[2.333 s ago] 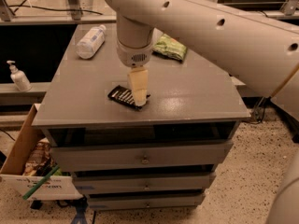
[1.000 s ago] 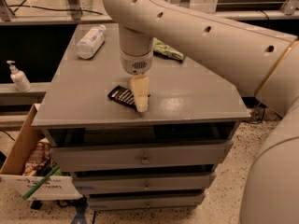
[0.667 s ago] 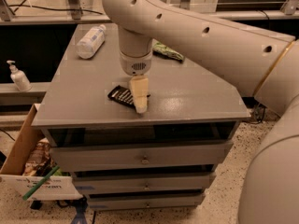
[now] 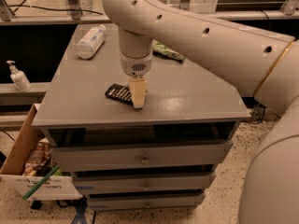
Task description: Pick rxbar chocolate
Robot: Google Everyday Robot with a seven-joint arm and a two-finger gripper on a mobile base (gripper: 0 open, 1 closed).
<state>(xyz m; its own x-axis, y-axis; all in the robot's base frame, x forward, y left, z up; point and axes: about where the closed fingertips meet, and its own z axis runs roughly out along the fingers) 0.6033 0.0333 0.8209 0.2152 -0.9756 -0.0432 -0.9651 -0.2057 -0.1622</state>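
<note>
The gripper (image 4: 138,101) hangs straight down from the big cream arm (image 4: 196,36), its tip right at the surface of the grey cabinet top (image 4: 196,94), towards the front edge and a little left of the middle. It is partly open and closing, but from where I stand I cannot tell whether it has hold of anything.

The rxbar chocolate (image 4: 119,93) lies flat on the top just left of the gripper, its near end hidden behind it. Its long axis runs on a slant, from back-left to front-right, so the end I can see points away to the left and slightly back. The white lettering lines run across the black wrapper.

Further out, a white bottle (image 4: 91,41) lies on its side near the back left corner, and a green bag (image 4: 168,52) peeks out behind the arm. Below are drawers (image 4: 145,157). On the left, a pump bottle (image 4: 18,77) stands on a ledge, and a cardboard box (image 4: 21,148) sits on the floor.
</note>
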